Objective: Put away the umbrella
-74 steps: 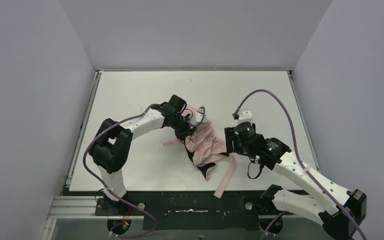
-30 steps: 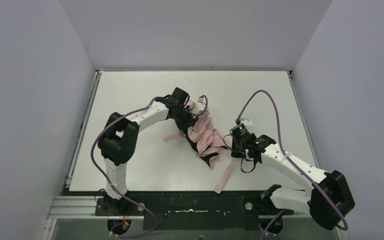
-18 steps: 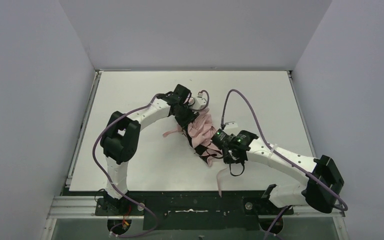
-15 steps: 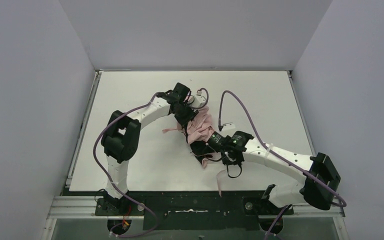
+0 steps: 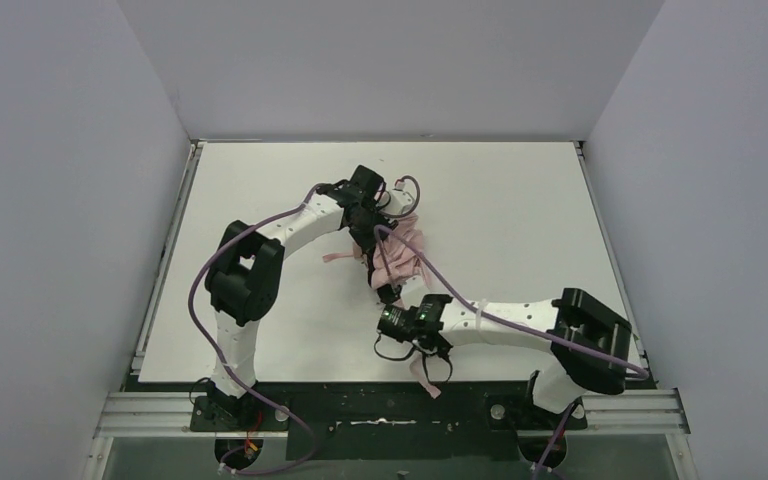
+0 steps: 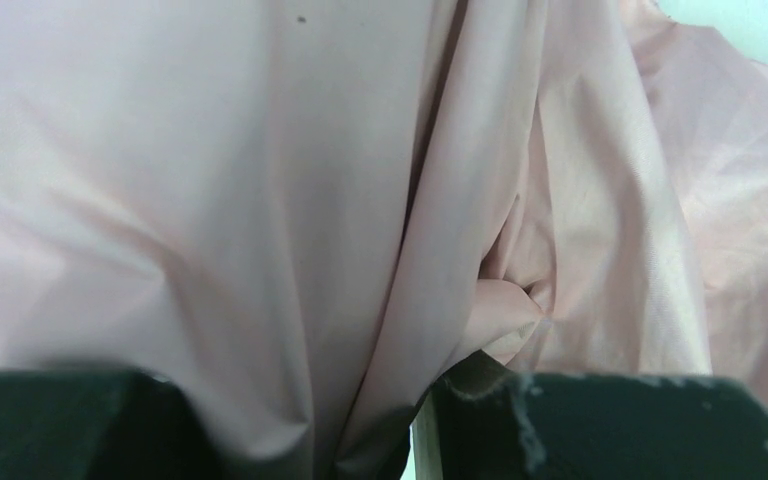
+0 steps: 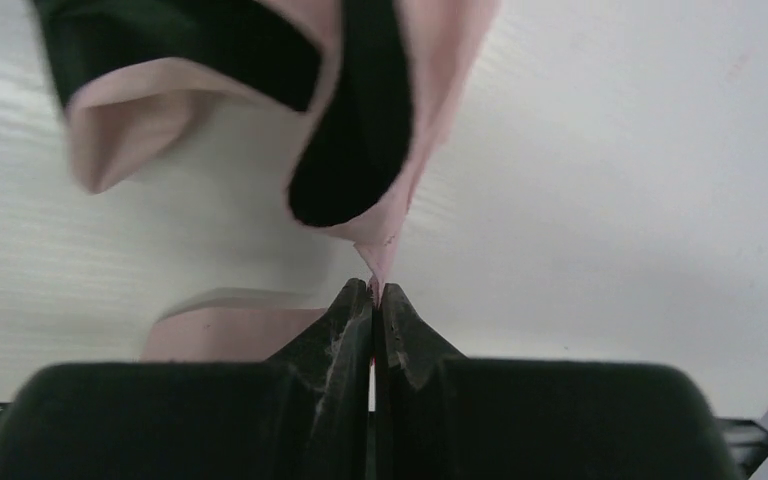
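From above, the umbrella (image 5: 405, 255) lies as a crumpled pink heap with black showing at its near end, about mid-table (image 5: 260, 190). The left arm curves in from the left, and the left tool (image 5: 375, 238) sits down on the far left side of the heap. The right arm lies low along the near edge of the table, stretched out to the left. The right tool (image 5: 385, 325) is just in front of the heap's near end. The loose end of a pink strap (image 5: 426, 375) trails under that arm toward the table's near edge.

In the left wrist view, pink fabric of the umbrella (image 6: 260, 180) fills nearly everything, folded in long creases. The left tool (image 6: 320, 410) is partly closed, with a fold of the fabric bunched down between its two dark fingers (image 6: 610, 420).

In the right wrist view, the right tool (image 7: 373, 295) is closed tight, its fingers (image 7: 330, 340) meeting in a thin seam. The umbrella's pink strap is pinched there. Above it, the umbrella (image 7: 450, 60) hangs in loops, pink outside and black inside, over the white table (image 7: 610, 200).
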Controlling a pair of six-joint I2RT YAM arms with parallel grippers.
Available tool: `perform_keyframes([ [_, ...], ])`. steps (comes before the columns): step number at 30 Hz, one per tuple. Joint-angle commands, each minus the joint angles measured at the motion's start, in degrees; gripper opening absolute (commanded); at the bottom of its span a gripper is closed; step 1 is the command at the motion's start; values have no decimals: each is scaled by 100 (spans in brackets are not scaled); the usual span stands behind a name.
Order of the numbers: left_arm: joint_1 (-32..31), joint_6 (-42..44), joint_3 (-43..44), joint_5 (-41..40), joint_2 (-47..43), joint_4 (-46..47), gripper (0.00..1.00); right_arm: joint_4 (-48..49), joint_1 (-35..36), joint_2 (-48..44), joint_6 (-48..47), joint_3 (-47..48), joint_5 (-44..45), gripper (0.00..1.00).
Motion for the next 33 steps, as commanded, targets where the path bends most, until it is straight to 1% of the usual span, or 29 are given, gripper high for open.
perform_keyframes([
  [1,142,-182,65,-822,65,431,0,513,790,503,-826,228,-291,0],
  [5,142,-182,77,-822,73,453,0,422,1279,1332,-1277,708,-388,0],
  [8,142,-138,60,-742,80,457,0,255,1576,1826,-1389,1000,-350,1],
  [11,142,-75,1,-633,63,481,0,343,1722,1949,-1419,1113,-358,4],
  [16,133,53,-172,-407,-29,598,0,405,1750,1987,-1544,1235,-395,14],
  [18,133,127,-255,-309,-79,635,0,401,1778,1982,-1580,1250,-373,19],
  [22,136,237,-385,-96,-135,703,0,490,1817,1797,-1549,1186,-330,22],
  [26,133,304,-419,36,-163,712,0,714,1805,1324,-1510,1075,-254,25],
  [28,133,363,-419,95,-170,701,0,864,1765,1002,-1517,972,-204,30],
  [30,133,401,-432,157,-189,691,0,1070,1695,607,-1523,828,-176,36],
  [33,133,434,-445,219,-197,682,0,1371,1537,-181,-1430,551,-75,45],
])
